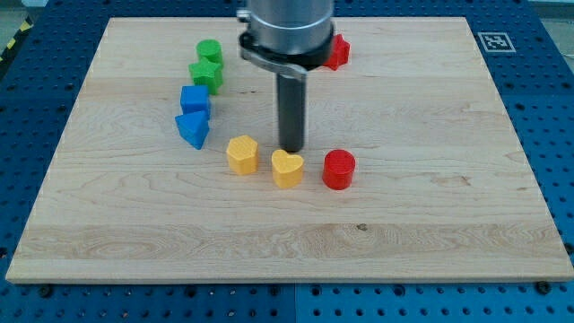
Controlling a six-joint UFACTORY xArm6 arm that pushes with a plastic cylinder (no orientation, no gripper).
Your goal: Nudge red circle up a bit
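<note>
Eight small coloured blocks lie on the pale wooden board [430, 224], and the one we are to move, the red circular block [339, 170], sits toward the view's lower middle, at the right end of a short row. Just beside it to the view's left is a yellow heart-shaped block [287, 168], and further left a yellow hexagon-like block [242, 154]. We carry no jaws and hold nothing; our dark rod ends in my tip [292, 148], which rests just above the yellow heart, up and to the left of the red circle and apart from it.

Well apart, toward the view's upper left, two green blocks [207, 65] sit over a blue cube-like block [195, 100] and a blue triangular block [193, 129]. Another red block [337, 51], its shape partly hidden by the arm, lies near the top.

The risk, as we judge it, is the route: to push the circle upward we must get below it, and a direct path would clip the yellow heart. An off-centre contact would slide the circle sideways, and too long a push would overshoot a small nudge.
</note>
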